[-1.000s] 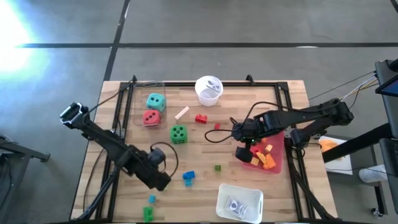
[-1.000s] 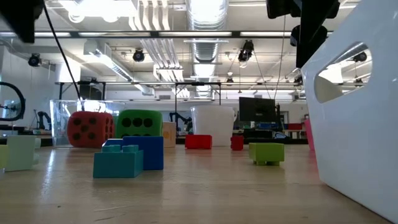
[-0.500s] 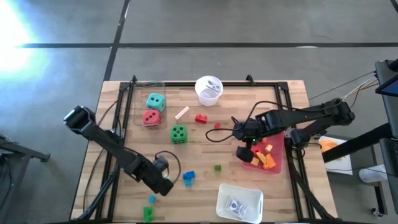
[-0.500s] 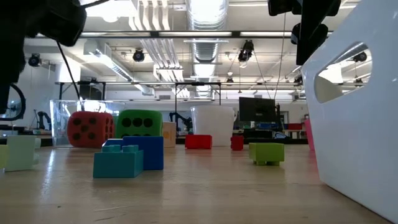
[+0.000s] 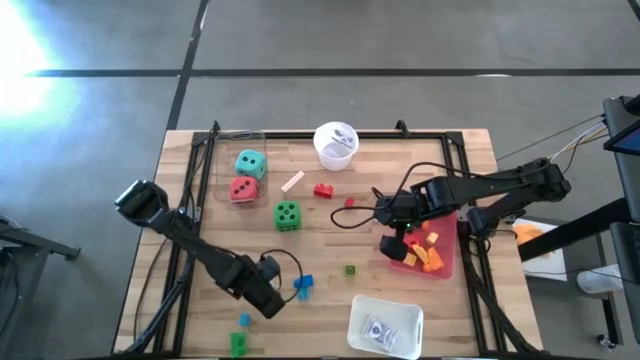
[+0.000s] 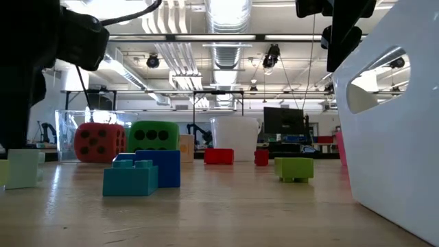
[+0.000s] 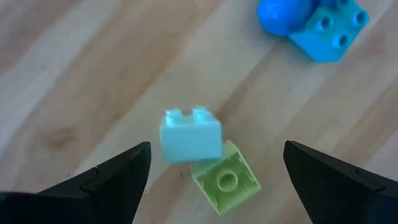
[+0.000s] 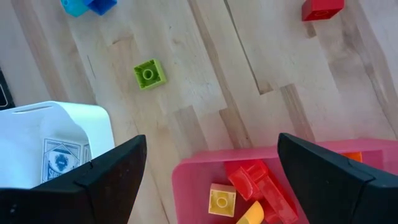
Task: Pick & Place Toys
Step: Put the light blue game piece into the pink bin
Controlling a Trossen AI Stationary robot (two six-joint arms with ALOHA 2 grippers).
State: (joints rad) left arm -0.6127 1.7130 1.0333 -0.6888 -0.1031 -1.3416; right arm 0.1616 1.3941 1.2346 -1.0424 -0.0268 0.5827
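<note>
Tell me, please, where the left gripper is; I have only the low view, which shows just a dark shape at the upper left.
Observer: The left gripper hangs open over the left part of the table, just beside the blue bricks.
Operator: What lies under it?
Observer: Its wrist view shows a pale teal brick next to a lime brick, both framed between its fingers; it holds nothing.
Operator: And the right gripper?
Observer: The right gripper is open and empty above the pink bin, which already holds bricks in red, yellow and orange.
</note>
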